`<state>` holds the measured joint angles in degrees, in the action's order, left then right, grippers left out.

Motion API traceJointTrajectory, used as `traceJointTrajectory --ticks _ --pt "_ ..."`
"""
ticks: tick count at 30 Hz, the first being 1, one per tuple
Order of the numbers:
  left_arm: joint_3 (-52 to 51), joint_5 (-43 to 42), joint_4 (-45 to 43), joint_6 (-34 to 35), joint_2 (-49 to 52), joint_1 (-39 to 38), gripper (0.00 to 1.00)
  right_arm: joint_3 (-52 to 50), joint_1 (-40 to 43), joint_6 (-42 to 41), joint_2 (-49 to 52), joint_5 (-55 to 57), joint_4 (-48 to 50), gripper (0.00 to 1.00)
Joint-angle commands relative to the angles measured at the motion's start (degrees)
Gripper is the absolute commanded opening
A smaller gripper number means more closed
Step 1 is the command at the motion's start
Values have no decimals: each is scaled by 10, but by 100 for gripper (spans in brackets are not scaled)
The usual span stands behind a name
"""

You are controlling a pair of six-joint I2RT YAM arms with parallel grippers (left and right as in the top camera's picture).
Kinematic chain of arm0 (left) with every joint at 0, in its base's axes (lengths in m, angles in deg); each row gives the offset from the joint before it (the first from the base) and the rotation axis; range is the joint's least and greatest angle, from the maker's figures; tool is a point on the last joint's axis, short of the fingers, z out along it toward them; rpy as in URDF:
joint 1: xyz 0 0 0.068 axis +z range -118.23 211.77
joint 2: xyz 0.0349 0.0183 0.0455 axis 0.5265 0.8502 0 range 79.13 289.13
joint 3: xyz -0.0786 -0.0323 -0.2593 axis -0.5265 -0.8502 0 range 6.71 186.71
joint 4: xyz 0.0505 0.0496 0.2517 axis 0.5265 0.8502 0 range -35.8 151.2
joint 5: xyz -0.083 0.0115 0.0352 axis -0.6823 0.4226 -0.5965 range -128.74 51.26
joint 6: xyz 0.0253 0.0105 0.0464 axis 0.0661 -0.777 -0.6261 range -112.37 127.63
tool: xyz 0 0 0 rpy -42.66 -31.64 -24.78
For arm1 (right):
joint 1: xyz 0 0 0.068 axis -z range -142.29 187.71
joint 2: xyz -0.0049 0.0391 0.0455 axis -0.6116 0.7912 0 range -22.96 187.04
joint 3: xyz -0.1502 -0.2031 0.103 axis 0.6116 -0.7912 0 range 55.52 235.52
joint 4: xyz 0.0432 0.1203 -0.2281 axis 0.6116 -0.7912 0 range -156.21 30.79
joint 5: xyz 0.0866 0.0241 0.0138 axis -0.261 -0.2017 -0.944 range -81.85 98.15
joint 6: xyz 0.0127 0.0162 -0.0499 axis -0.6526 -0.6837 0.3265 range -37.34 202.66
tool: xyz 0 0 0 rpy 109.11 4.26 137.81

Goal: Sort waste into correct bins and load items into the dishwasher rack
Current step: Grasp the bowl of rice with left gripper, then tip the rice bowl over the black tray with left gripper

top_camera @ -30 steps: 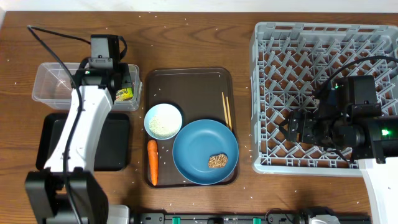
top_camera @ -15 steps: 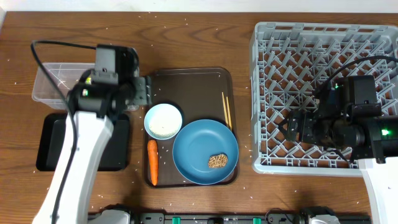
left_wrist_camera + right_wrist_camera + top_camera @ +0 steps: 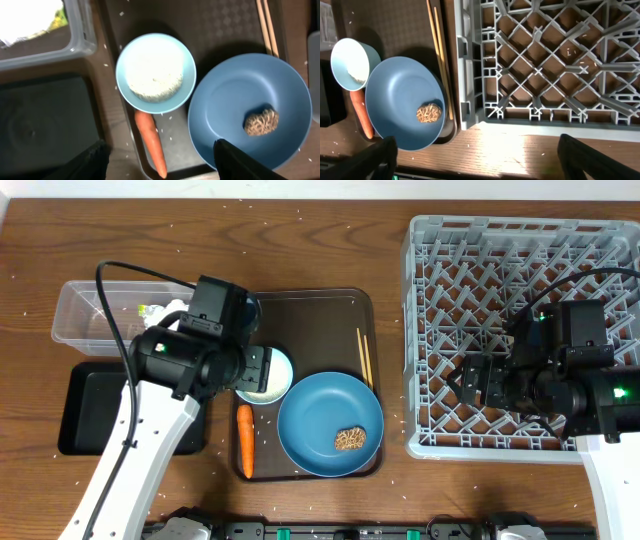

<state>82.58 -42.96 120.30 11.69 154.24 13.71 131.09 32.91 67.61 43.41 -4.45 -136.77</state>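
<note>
With your left gripper [image 3: 160,146] spread empty above it and the right gripper [image 3: 477,145] likewise released by the dishwasher rack [image 3: 470,60], take the carrot [image 3: 245,440], likely firm, light and smooth, lying on the brown tray [image 3: 220,30] just beside the rice bowl [image 3: 156,72], across its thicker end.

On the table [image 3: 300,240], the serving tray [image 3: 300,310] sat in the middle. The dishwasher rack [image 3: 520,270] was to its right and the tub [image 3: 85,315] to its left, with the shallow tray [image 3: 85,410] in front of the tub. On the serving tray, the bowl [image 3: 125,75] holding rice [image 3: 155,80] lay at the left, with the carrot [image 3: 150,140] just before it. The plate [image 3: 235,100] lay to the right, bearing the food chunk [image 3: 260,122], and the chopsticks [image 3: 364,357] lay behind the plate.
</note>
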Motion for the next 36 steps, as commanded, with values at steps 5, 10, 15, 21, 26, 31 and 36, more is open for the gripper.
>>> traceJointTrajectory --ticks 5,10,15,21,26,31,36 --pt "3 -56 3 -1 3 -35 68 1 -3 0 1 1 0 99" --pt "-2 -49 2 23 21 -61 68 1 -3 0 1 1 -2 99" --pt "-17 -5 -10 68 64 -67 61 1 -3 -8 1 -1 -2 99" --pt "-18 -7 -46 72 130 -72 60 1 -3 -8 1 -1 -4 99" --pt "-18 15 -93 102 205 -79 57 1 -3 -8 1 -1 -4 99" --pt "-18 24 -152 138 268 -80 51 1 -3 -8 1 -1 -5 99" --pt "-18 41 -173 178 311 -80 44 1 -3 -8 1 -1 -5 99"
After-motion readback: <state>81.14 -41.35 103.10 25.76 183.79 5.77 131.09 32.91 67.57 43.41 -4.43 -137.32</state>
